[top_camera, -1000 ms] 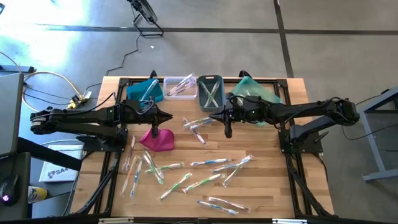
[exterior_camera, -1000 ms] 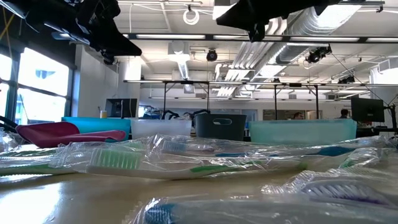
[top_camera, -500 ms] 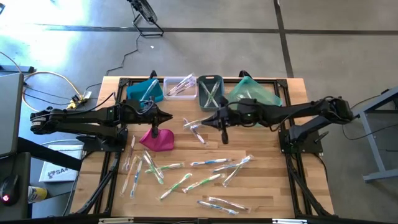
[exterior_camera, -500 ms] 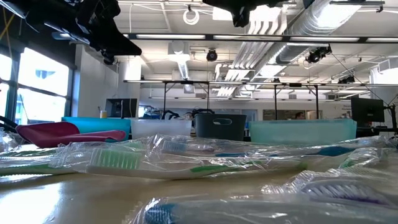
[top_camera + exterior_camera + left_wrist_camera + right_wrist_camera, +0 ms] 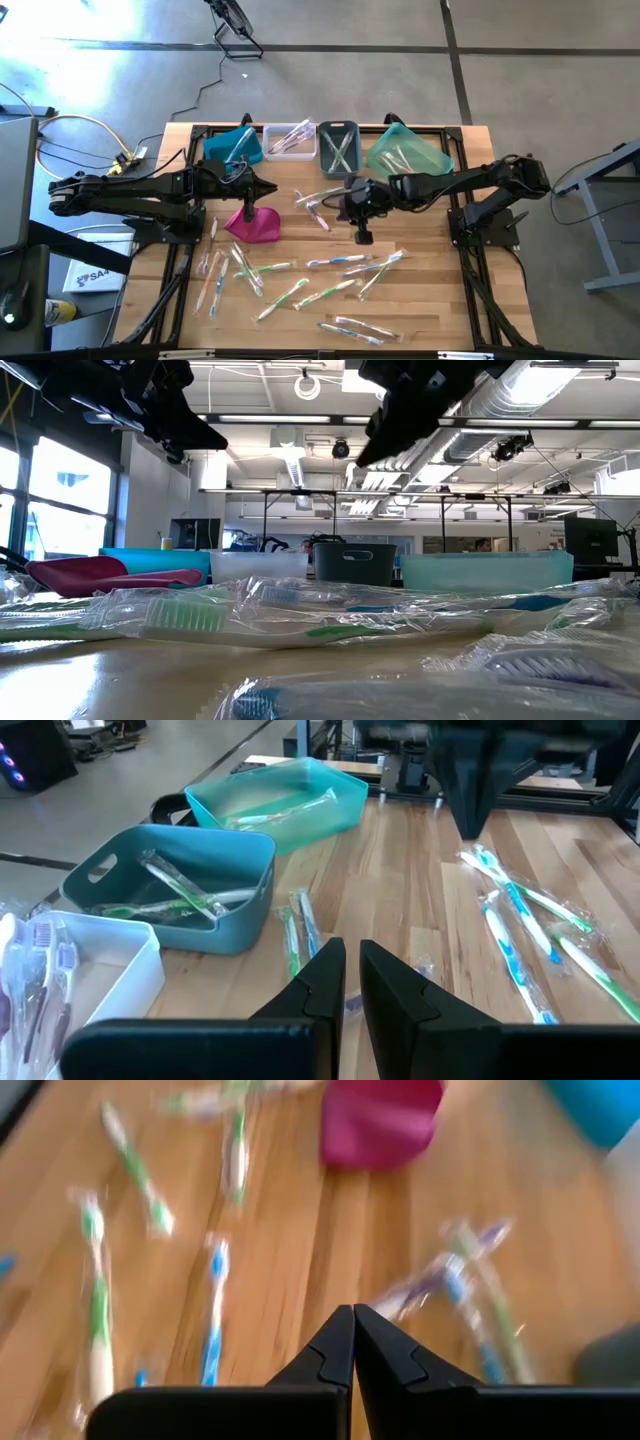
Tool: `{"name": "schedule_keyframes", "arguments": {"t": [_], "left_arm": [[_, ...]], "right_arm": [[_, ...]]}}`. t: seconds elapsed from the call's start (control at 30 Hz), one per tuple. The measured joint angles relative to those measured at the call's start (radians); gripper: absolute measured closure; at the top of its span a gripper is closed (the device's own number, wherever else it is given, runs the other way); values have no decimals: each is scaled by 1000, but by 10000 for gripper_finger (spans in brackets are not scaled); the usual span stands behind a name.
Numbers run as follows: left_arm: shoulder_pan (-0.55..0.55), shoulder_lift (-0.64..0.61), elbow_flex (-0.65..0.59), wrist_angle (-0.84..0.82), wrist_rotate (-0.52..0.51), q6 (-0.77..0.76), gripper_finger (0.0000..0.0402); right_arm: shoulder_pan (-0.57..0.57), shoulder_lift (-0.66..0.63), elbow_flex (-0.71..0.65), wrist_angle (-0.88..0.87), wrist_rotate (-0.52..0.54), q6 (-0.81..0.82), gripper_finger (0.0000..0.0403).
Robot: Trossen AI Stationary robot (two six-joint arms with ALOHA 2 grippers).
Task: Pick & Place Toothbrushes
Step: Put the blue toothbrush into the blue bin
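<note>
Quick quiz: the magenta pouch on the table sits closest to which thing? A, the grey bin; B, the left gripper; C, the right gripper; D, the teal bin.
B: in the high view the left gripper hangs right at the magenta pouch, with everything else farther off.

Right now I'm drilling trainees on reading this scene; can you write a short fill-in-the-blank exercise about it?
1. The right gripper has its fingers ____.
2. The magenta pouch lies nearest the ____ arm.
3. The dark grey bin holds ____.
4. The teal bin sits at the ____ end of the bin row, seen from above.

Missing words: shut; left; toothbrushes; right
</note>
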Motion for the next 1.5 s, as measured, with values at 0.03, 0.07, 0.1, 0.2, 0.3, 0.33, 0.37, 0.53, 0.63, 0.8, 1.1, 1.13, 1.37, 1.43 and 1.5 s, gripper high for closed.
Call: {"name": "schedule_keyframes", "arguments": {"t": [0.03,0.07,0.1,0.2,0.3,0.33,0.37,0.53,0.63,0.8,1.1,1.13,1.37,1.43,1.5], "left_arm": [[0,0,0,0,0,0,373],[0,0,0,-1,0,0,373],[0,0,0,-1,0,0,373],[0,0,0,-1,0,0,373],[0,0,0,-4,0,0,373],[0,0,0,-3,0,0,373],[0,0,0,-3,0,0,373],[0,0,0,-3,0,0,373],[0,0,0,-5,0,0,373],[0,0,0,-28,2,0,373],[0,0,0,-57,3,0,373],[0,0,0,-57,3,0,373],[0,0,0,-61,3,0,373],[0,0,0,-73,3,0,373],[0,0,-1,-84,3,0,373]], "right_arm": [[3,8,0,-20,-2,0,400],[9,16,0,-36,-2,7,400],[14,25,0,-45,-2,22,400],[35,54,0,-64,-2,78,400],[61,74,-1,-74,-1,135,400],[69,78,-1,-74,0,156,400],[79,85,-1,-75,10,176,400],[133,104,-1,-95,112,240,400],[165,108,-2,-124,131,292,400],[197,108,-2,-140,132,382,400],[225,108,-2,-134,133,391,373],[225,108,-2,-134,133,393,361],[222,141,-2,-135,130,501,274],[224,164,-2,-143,127,497,258],[228,188,-2,-141,126,491,250]]}}
